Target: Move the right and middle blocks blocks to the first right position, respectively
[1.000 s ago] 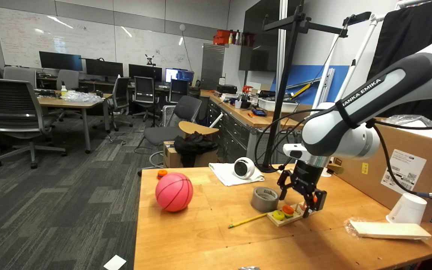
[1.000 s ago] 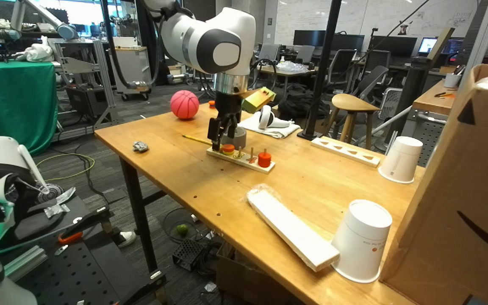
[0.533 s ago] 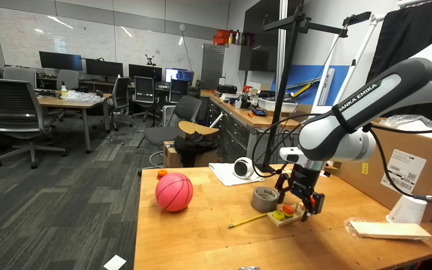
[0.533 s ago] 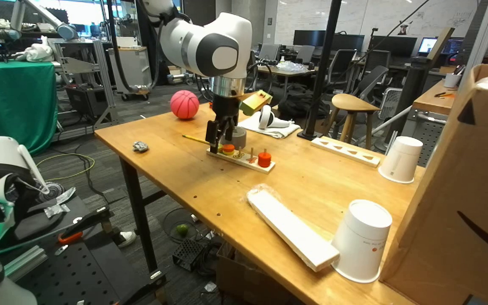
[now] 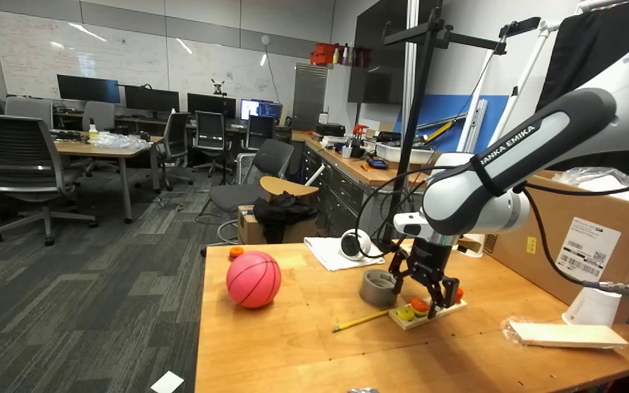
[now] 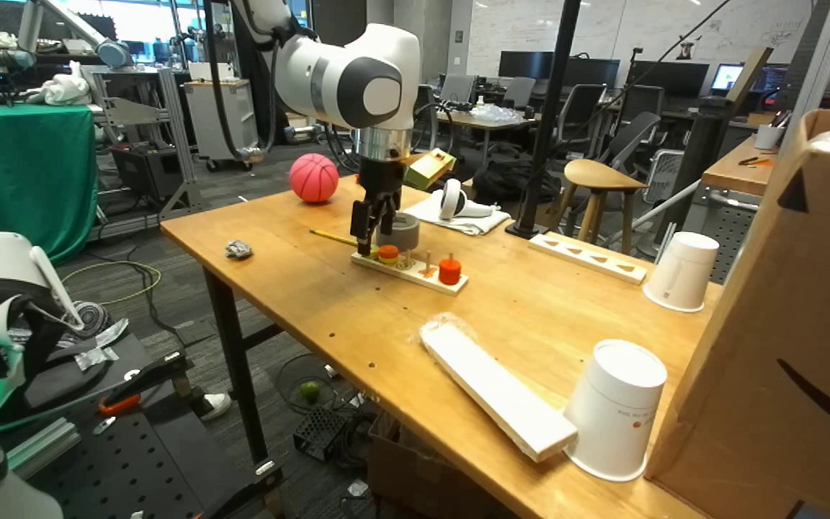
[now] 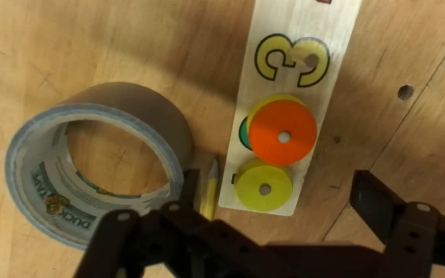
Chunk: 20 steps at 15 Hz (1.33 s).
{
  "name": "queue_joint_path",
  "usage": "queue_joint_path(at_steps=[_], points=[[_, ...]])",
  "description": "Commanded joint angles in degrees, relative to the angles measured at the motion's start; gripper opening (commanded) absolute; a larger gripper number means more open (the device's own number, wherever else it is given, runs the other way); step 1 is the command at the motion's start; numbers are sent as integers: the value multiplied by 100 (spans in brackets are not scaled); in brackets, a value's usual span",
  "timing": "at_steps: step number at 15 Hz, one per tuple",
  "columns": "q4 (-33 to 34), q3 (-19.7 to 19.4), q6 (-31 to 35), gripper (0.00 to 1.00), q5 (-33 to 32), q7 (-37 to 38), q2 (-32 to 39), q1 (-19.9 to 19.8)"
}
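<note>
Table point(image 5: 292, 344) holds everything. One arm point(image 6: 372, 79) only, so no nearer-hand question. My claw point(image 7: 277, 187) is spread wide, nothing in it, low over one end of the board point(image 7: 287, 85). Pink ball point(image 5: 253, 279): well apart, not a task thing. Board's long axis runs out between my fingers point(image 7: 371, 200), roughly square to the line joining them. Tape roll point(image 5: 375, 295) crowds one finger; touching or just beside, can't tell. Pencil point(image 5: 361, 321): sharp tip between roll and board. Yellow block point(image 7: 264, 188) sits at the board's end, level with my fingertips in the wrist view. Orange block point(image 7: 282, 132), task one, is next along, stacked on yellow. Red block point(image 6: 449, 271), also task, at the board's far end, outside the wrist view.

Key relation: orange lies just ahead along the axis; red same way, much farther. If orange is next, I judge a slight shift along the axis, fingers astride, then lower and squeeze. That finger could shove the roll.
</note>
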Motion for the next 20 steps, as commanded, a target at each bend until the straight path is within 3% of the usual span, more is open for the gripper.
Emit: queue_joint_path(at_steps=[1,15,20], points=[[447,36,-149,100,-298,223,271,128],[380,-163,-72,100,-503,242,193,-135],[332,-180,-75,93,-433,219,134,-259]])
